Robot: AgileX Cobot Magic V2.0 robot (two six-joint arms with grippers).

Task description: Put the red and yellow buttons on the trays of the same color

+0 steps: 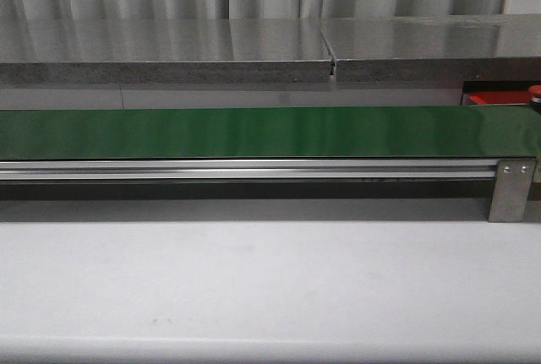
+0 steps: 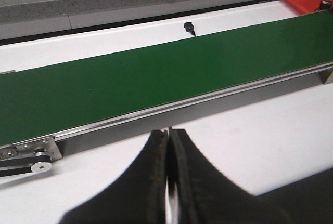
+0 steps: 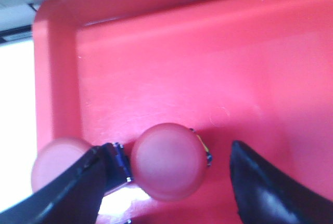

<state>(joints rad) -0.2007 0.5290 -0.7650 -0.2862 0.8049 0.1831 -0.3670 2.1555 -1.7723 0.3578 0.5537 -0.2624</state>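
Front view is mostly the long green belt [image 1: 254, 132], smooth and a bit glossy, running across the white table [image 1: 254, 288] on a brushed aluminium rail [image 1: 254, 170], with a grey speckled stone-look counter [image 1: 169, 51] behind it. Nothing is riding on the belt right now. Way off at the far right end you can just catch a corner of the red tray [image 1: 494, 96]. The right wrist cam is basically parked over that tray [image 3: 208, 63]: shallow, moulded plastic, rounded corners, raised lip, faint scuffs on the floor. Sitting in it is a red button [image 3: 167, 161], a round domed cap, matte-ish, with a bit of darker base peeking out underneath. The right gripper [image 3: 171, 182] has its jaws spread apart on either side of the button, with a clear gap on one side, so I'd call it released, not held. There's a second blurry reddish round thing [image 3: 54, 164] at the tray edge behind one finger, can't tell what it is. Left gripper [image 2: 167, 182] hangs over the white table near the belt, black fingers pressed together with nothing between them. My guess is that the button is light, rigid and slick on top, so pinching the sides down near the base should hold better than the dome.
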